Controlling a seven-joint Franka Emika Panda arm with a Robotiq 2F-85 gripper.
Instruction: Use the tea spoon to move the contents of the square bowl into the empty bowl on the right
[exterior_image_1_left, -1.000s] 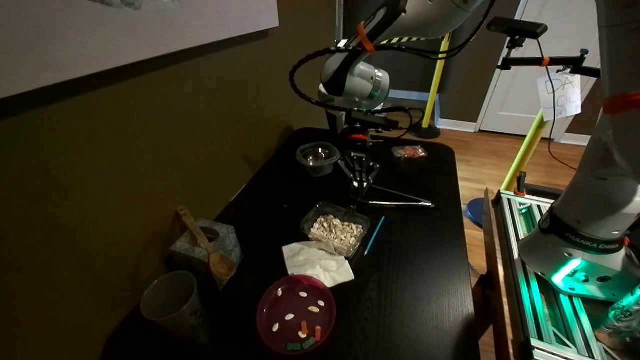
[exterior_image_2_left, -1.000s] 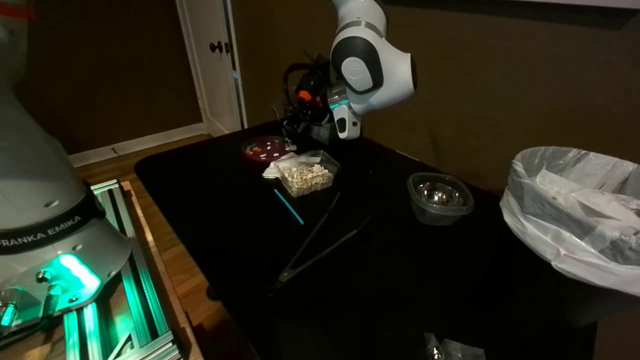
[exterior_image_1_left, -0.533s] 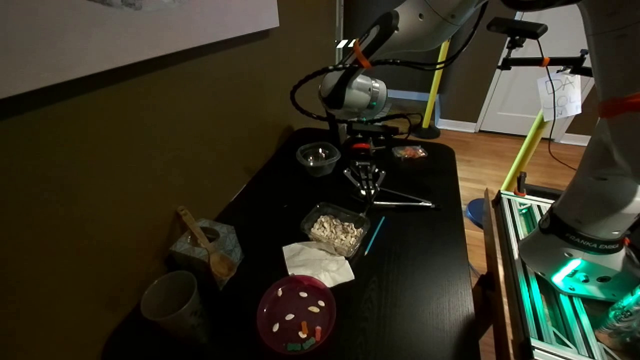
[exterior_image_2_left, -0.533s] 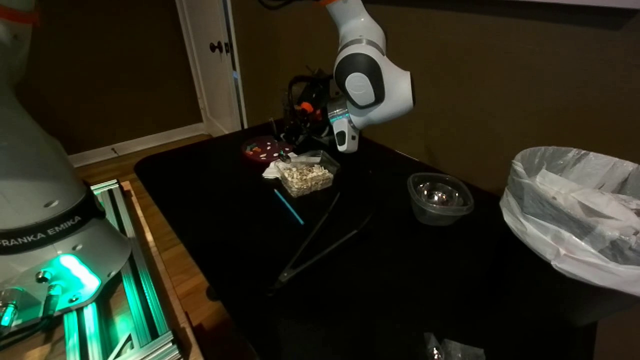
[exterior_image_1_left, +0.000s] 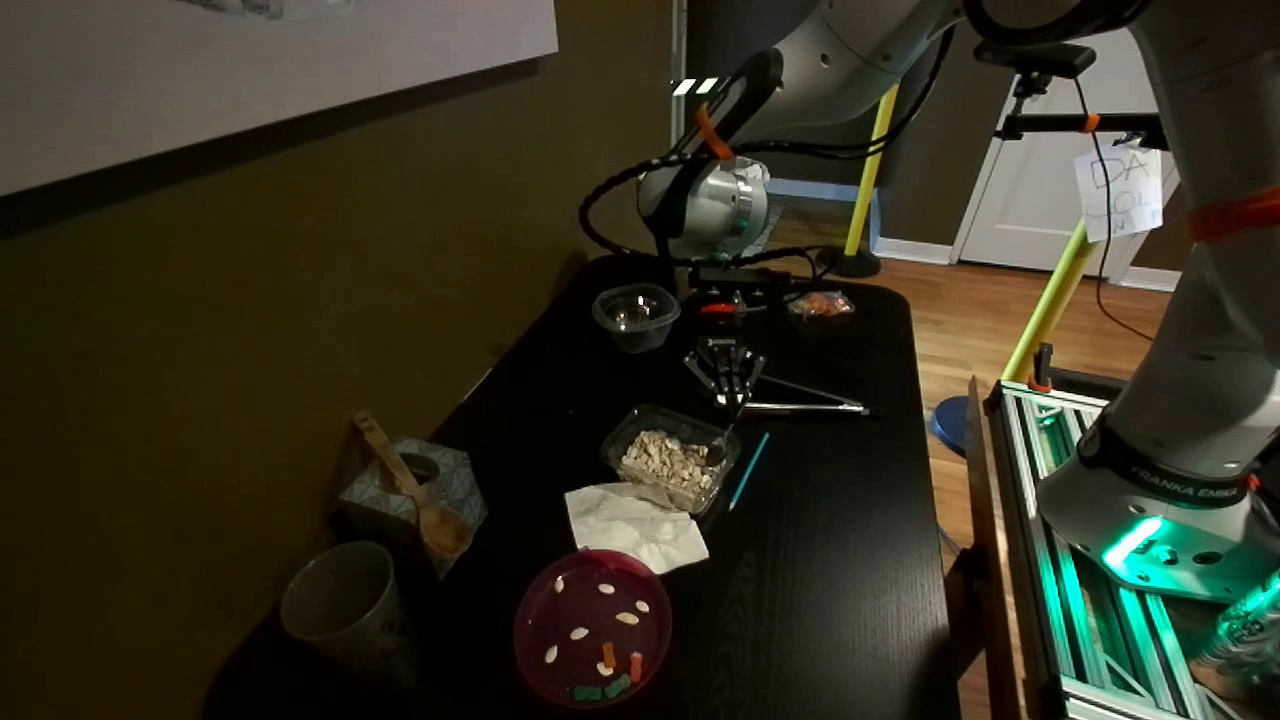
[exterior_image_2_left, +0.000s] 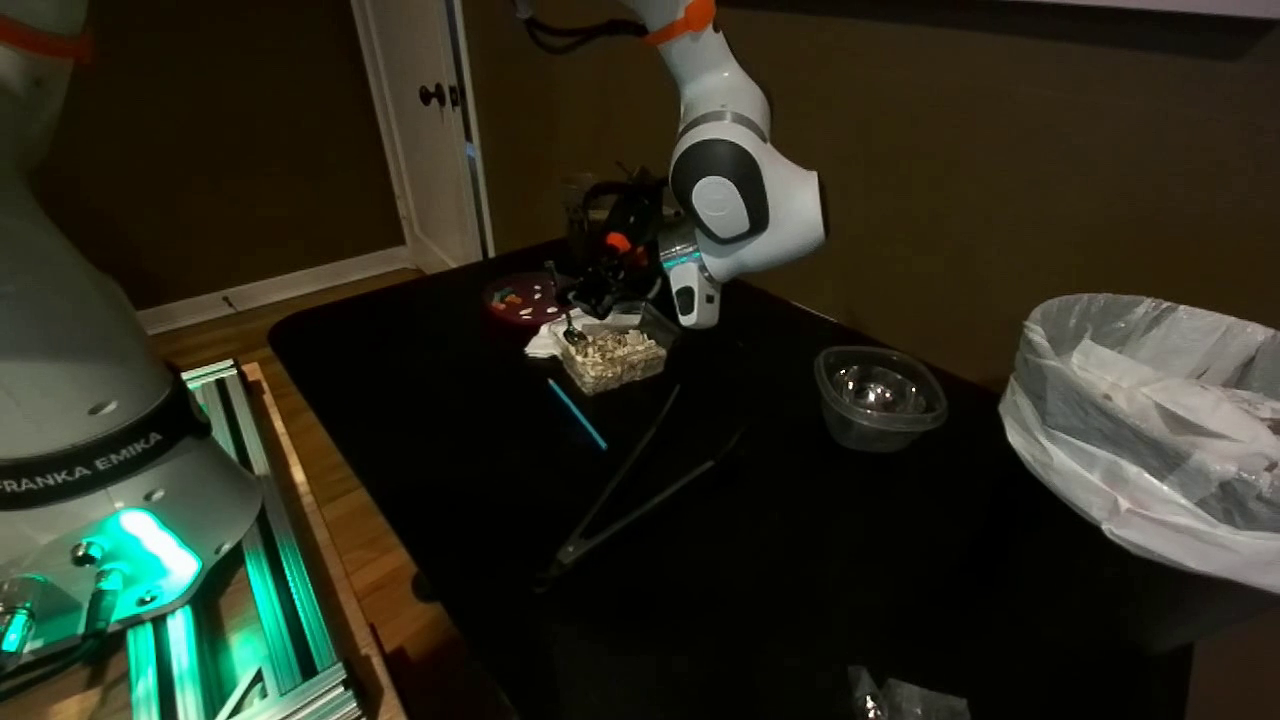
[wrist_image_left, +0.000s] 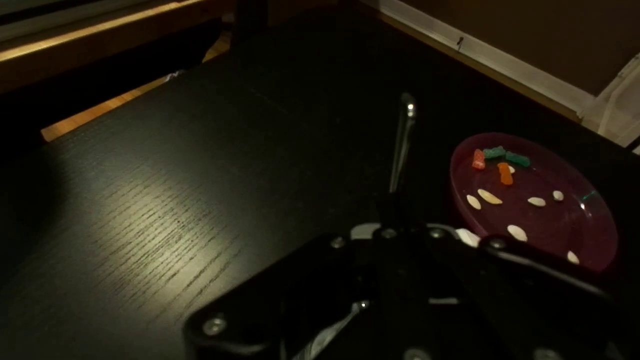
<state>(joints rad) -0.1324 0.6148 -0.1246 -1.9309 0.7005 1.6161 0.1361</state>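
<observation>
your claw (exterior_image_1_left: 735, 396) is drawn narrow, its jaws closed on the tea spoon (wrist_image_left: 402, 142) by the handle, which sticks out past the tips in the wrist view. you hold that spoon slanting down, its head within the rim of the square bowl (exterior_image_1_left: 632, 424), at the side nearest the blue pencil (exterior_image_1_left: 749, 472); whether it presses into the contents (exterior_image_1_left: 660, 460) or only hangs over them, you cannot tell. those contents, a heap of small pale beige bits, lie in the square bowl, which sits on the dark table (exterior_image_1_left: 820, 580).

just beside it you have a white paper (exterior_image_1_left: 638, 528), and next to that the red plate (wrist_image_left: 550, 227), bearing white ovals (wrist_image_left: 517, 232) along with orange, red and green pieces (wrist_image_left: 505, 173). near your claw, tongs (exterior_image_1_left: 805, 407) lie spread in a v.

well apart from the square bowl stands your empty bowl (exterior_image_2_left: 866, 436), see-through, with bright glints in it, in both exterior views. farther out, in an exterior view, you see a patterned box (exterior_image_1_left: 455, 475) with a wooden spoon (exterior_image_1_left: 442, 528) lying across it, and a cup (exterior_image_1_left: 335, 600) just beside. a small clear packet (exterior_image_1_left: 820, 304) lies near the table's edge, and a plastic-lined bin (exterior_image_2_left: 1090, 480) shows in an exterior view.
</observation>
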